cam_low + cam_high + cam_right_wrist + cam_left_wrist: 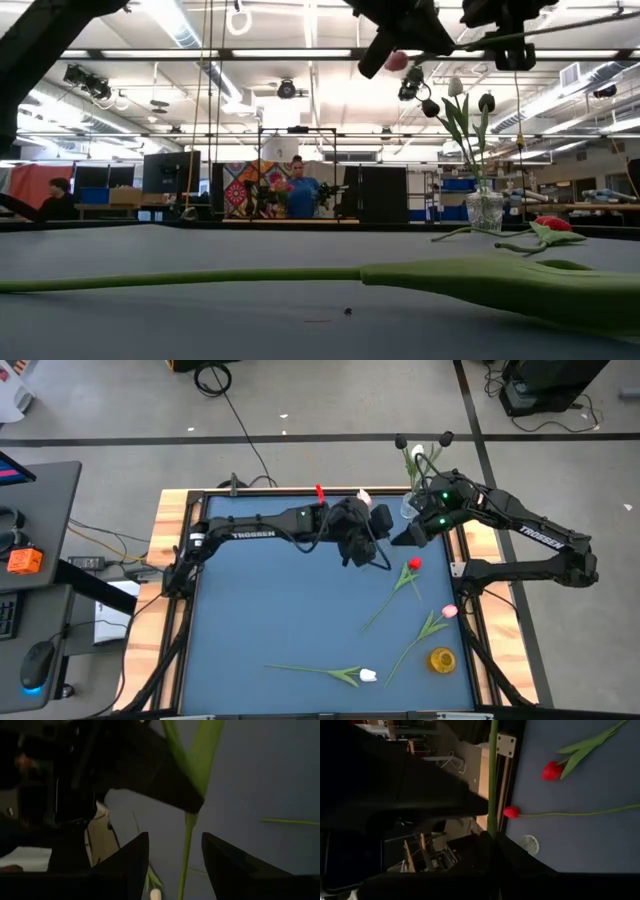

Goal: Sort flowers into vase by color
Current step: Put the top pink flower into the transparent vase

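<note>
On a blue surface [300, 620] we see our left gripper [362, 532] closed on a tulip stem [492, 780], raised so our open right gripper [408, 536] can take it. Other tulips [412, 566] lie nearby; a vase [412, 506] waits at the far edge.

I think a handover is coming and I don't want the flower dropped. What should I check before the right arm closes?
1. The left gripper is shut on the thin green stem of the pink-headed artificial tulip: ok.
2. The right gripper is open: ok.
3. The stem passes between the right fingers: ok.
4. The clear glass vase stands upright, holding black and white tulips: ok.
5. The held tulip is clear of the vase flowers: cannot tell.
</note>
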Action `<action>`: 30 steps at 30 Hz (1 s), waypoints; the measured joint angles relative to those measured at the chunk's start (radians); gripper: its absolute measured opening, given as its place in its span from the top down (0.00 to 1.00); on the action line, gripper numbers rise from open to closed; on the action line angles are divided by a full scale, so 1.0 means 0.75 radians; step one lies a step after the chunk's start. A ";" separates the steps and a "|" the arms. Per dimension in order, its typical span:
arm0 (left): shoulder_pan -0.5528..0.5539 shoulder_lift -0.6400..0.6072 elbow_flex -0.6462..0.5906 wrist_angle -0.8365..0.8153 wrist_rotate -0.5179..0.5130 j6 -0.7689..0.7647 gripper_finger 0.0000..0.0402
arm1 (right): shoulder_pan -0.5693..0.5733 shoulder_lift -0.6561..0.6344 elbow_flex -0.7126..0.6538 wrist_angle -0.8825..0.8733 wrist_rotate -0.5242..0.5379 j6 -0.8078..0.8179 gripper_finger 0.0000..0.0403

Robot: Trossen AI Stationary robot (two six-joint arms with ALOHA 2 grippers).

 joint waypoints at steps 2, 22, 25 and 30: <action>-0.008 0.000 0.000 0.005 -0.031 0.000 0.96 | 0.025 0.000 0.000 0.000 0.001 -0.002 0.54; -0.061 0.002 0.000 0.079 -0.056 -0.005 0.95 | 0.079 0.000 0.000 -0.008 0.109 -0.003 0.83; -0.061 0.003 0.000 0.074 -0.055 -0.097 0.95 | 0.092 0.000 0.000 -0.007 0.136 -0.020 0.96; -0.050 0.002 -0.001 0.073 -0.043 -0.433 0.88 | 0.098 -0.007 0.002 -0.033 0.275 -0.035 0.98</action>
